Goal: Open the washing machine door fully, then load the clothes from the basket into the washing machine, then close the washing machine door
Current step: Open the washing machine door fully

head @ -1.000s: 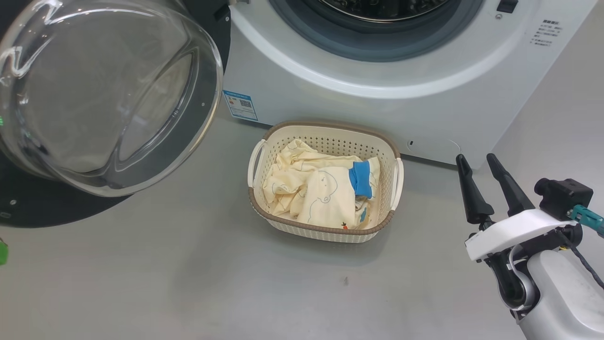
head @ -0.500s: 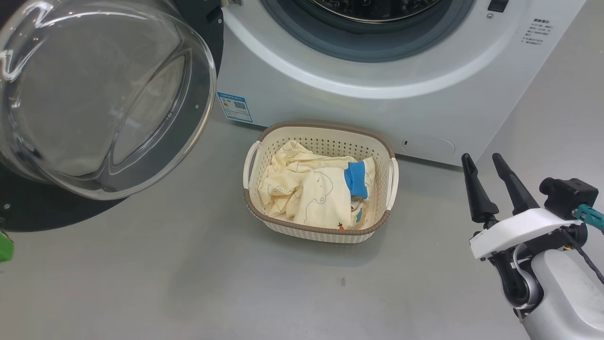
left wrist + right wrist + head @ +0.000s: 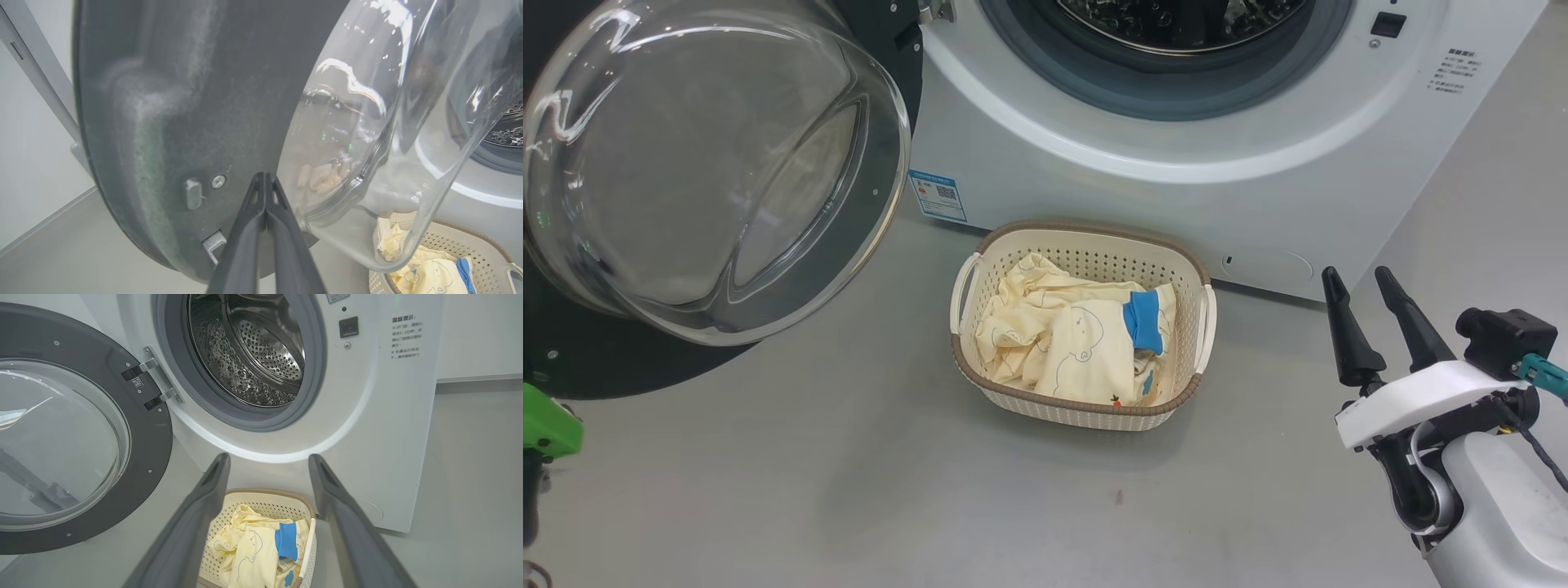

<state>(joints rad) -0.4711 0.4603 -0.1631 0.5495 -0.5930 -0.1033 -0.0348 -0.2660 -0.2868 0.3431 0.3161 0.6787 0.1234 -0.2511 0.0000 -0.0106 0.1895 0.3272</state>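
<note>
I am holding my left gripper pinched shut near the swung-open washing machine door and my right gripper spread empty beside the basket, which is sitting, clothes inside, before the washing machine.

We see the washing machine door standing wide on the left (its glass bowl sticks out). The mouth of the washing machine is open, and so is the basket.
</note>
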